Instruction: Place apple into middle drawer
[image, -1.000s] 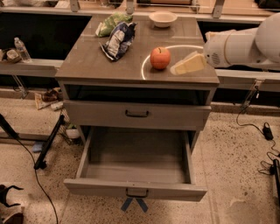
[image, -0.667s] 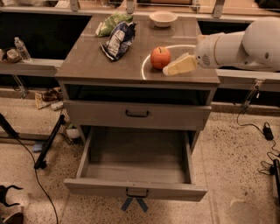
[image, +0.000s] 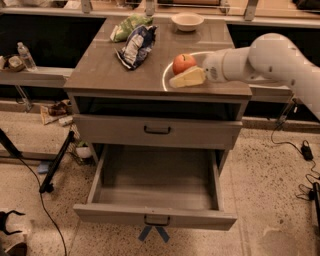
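Apple (image: 184, 63) sits on the worktop (image: 100, 75); the claw (image: 189, 77) has closed in beside it, apart or together I cannot tell. Middle drawer (image: 155, 182) waits open.

Single view only: camera set high in front of cabinet (image: 157, 131), facing it square on, tilted steeply down. Medium range. Whole counter (image: 100, 75) fills upper half of frame; open middle drawer (image: 155, 182) sits lower centre, inner floor seen from above. Speckled floor (image: 270, 175) runs along bottom and both sides, dark shelving across top edge. Arm (image: 272, 57) enters from right edge, upper right of frame. Tool (image: 187, 77) at centre-right of counter, just beside apple (image: 184, 63), at its lower right.
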